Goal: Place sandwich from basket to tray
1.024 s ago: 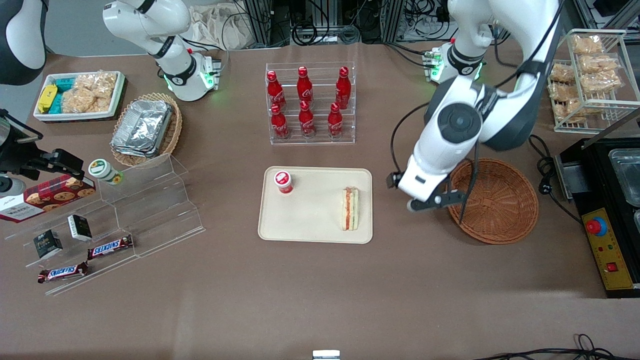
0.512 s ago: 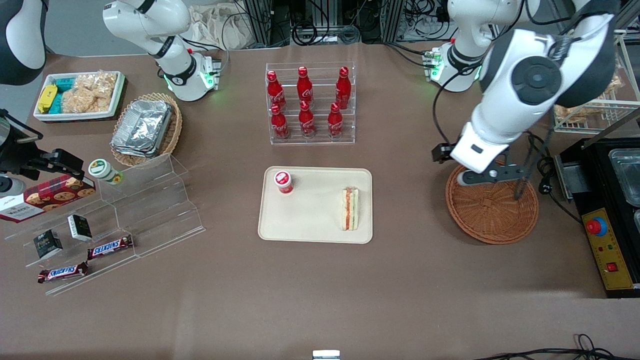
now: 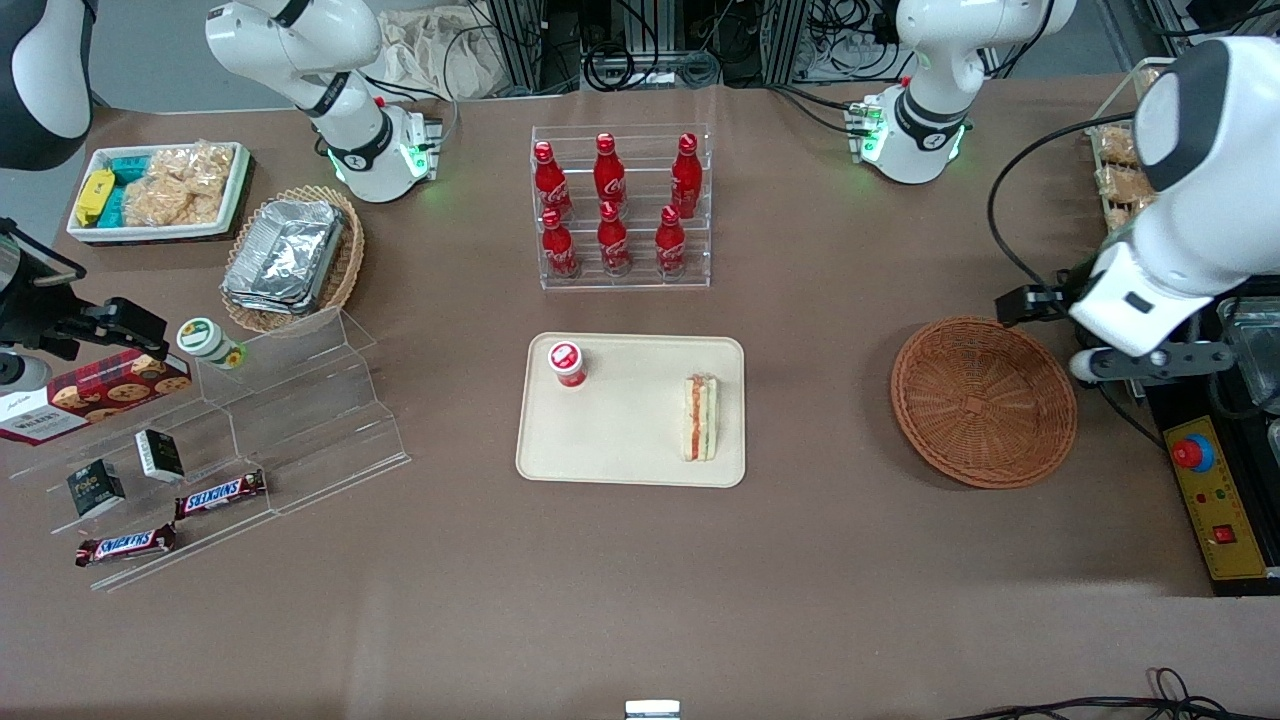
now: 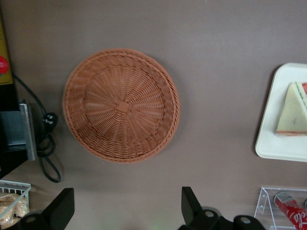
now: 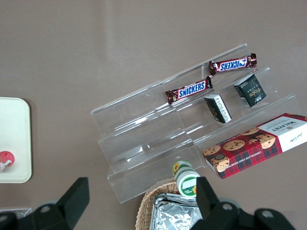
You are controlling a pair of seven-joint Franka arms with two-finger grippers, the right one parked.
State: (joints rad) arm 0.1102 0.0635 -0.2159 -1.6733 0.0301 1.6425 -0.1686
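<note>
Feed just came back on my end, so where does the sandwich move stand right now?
It looks done: the sandwich lies on the beige tray beside a red-capped cup, and the reddish-brown wicker basket is empty. Nothing is in hand: the left gripper is open, holds nothing and hangs high, off the basket's rim toward the working arm's end of the table. Nothing of the task appears left.

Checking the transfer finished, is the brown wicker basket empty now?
Empty: basket shows only bare weave; sandwich lies on tray; open gripper hangs above.

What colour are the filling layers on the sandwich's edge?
Orange-red and green, between pale bread on the sandwich; the front view shows them best.
</note>
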